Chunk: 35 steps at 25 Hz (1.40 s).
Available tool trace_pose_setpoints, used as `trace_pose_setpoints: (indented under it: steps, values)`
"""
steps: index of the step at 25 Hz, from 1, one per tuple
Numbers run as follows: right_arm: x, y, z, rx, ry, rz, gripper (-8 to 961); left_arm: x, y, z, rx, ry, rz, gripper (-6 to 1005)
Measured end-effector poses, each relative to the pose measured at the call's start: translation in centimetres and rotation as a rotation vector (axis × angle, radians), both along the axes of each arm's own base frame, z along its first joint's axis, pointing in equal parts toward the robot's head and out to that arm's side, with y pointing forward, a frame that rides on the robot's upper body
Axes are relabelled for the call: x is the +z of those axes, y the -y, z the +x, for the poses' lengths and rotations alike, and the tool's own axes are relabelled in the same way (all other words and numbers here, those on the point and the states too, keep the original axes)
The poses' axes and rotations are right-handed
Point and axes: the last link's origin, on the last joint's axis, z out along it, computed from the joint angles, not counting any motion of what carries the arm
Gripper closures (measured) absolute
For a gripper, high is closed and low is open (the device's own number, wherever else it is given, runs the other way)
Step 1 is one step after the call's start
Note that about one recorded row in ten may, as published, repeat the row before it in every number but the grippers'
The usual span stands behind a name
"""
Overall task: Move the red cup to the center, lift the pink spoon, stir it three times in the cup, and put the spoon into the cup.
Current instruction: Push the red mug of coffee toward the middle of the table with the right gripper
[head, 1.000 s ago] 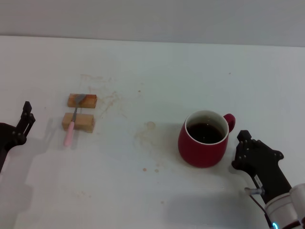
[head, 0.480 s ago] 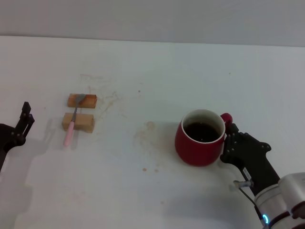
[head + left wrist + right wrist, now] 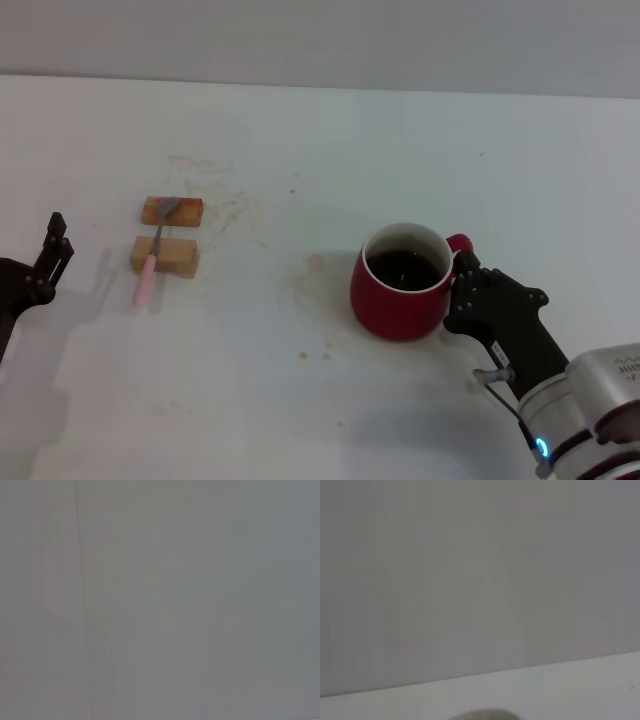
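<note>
One glossy dark-red ceramic mug (image 3: 400, 295) holds dark liquid, touching the right gripper (image 3: 470, 290). One slim pink-handled spoon (image 3: 152, 255) lies across two tan wooden blocks (image 3: 172, 210), nearer the left gripper (image 3: 50, 255). Two grippers in play, one white table (image 3: 330, 140) beneath it all.

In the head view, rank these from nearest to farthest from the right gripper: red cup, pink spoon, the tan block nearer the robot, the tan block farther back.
From the right gripper:
1. Glossy dark-red ceramic cup, right against it.
2. Nearer tan wooden block, far to the left.
3. Too close to call: the farther tan wooden block behind it, and the slim pink-handled spoon lying across both.
</note>
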Motion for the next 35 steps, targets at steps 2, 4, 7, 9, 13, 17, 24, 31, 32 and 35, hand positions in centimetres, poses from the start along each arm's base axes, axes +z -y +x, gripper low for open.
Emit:
trace_pose_setpoints:
  steps: [2, 4, 7, 9, 13, 17, 24, 31, 32, 35]
  values:
    - [-0.1, -0.1, -0.1, 0.004, 0.001, -0.007, 952, 0.0, 0.0, 0.0, -0.001, 0.0, 0.0, 195]
    - [-0.2, -0.2, -0.2, 0.008, 0.002, -0.015, 952, 0.0, -0.1, 0.0, -0.002, 0.0, 0.0, 195]
    - [-0.3, -0.4, -0.3, 0.013, 0.003, -0.019, 952, 0.0, -0.1, 0.0, -0.002, 0.0, 0.0, 195]
    - [-0.3, -0.5, -0.4, 0.017, 0.004, -0.02, 952, 0.0, 0.0, 0.0, -0.001, 0.0, 0.0, 195]
    - [-0.3, -0.6, -0.6, 0.022, 0.003, -0.02, 953, 0.0, 0.0, 0.0, -0.001, 0.0, 0.0, 195]
    - [-0.3, -0.8, -0.8, 0.032, 0.003, -0.021, 953, 0.0, 0.0, 0.0, -0.001, 0.0, 0.0, 195]
    - [-0.4, -1.1, -1.1, 0.043, 0.004, -0.028, 953, 0.0, 0.0, 0.0, -0.001, 0.0, 0.0, 195]
    - [-0.4, -1.2, -1.1, 0.047, 0.008, -0.03, 953, 0.0, 0.0, 0.0, 0.0, 0.0, 0.0, 195]
    - [-0.4, -1.2, -1.0, 0.045, 0.009, -0.03, 953, 0.0, 0.0, 0.0, 0.0, 0.0, 0.0, 195]
    - [-0.2, -0.9, -0.5, 0.025, 0.01, -0.017, 953, 0.0, 0.1, 0.0, 0.002, 0.0, 0.0, 195]
